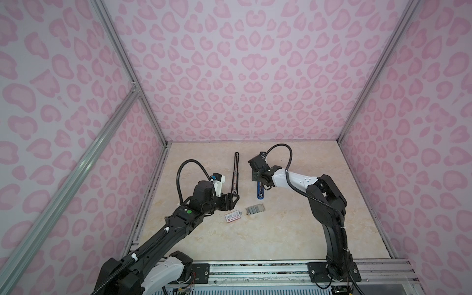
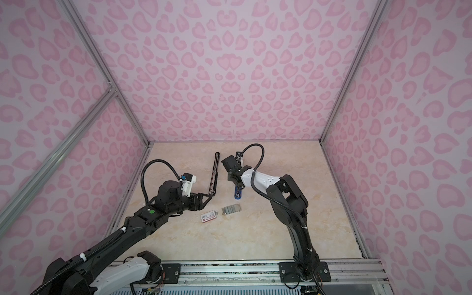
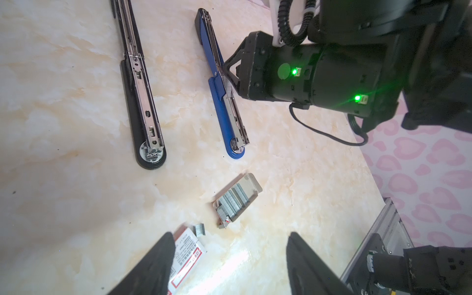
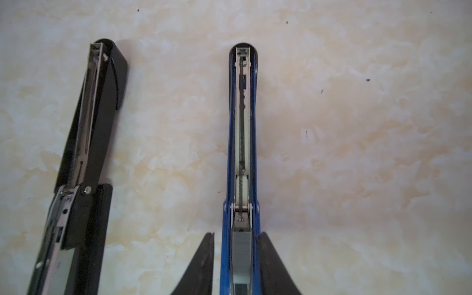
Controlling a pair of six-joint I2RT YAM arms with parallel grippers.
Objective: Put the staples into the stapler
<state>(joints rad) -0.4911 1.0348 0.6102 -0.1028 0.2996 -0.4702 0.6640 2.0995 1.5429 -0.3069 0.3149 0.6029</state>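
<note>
I count one black stapler (image 3: 139, 86), one blue stapler (image 3: 217, 94), one tray of staples (image 3: 236, 199), one loose staple clip (image 3: 199, 229), one box sleeve (image 3: 187, 251)

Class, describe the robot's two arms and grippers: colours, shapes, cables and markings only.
The left arm and right arm are black with white shell sections. A black ribbed cable loops over each wrist. The left arm bears a round green dot; green lights glow behind the right gripper. Both it and the left gripper have black tapered fingers.

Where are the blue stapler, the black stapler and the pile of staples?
blue stapler (image 3: 222, 112): left wrist view, on its blue base.
black stapler (image 3: 144, 102): left wrist view, on its metal rail.
staples (image 3: 233, 200): left wrist view, middle of the grey block.
</note>
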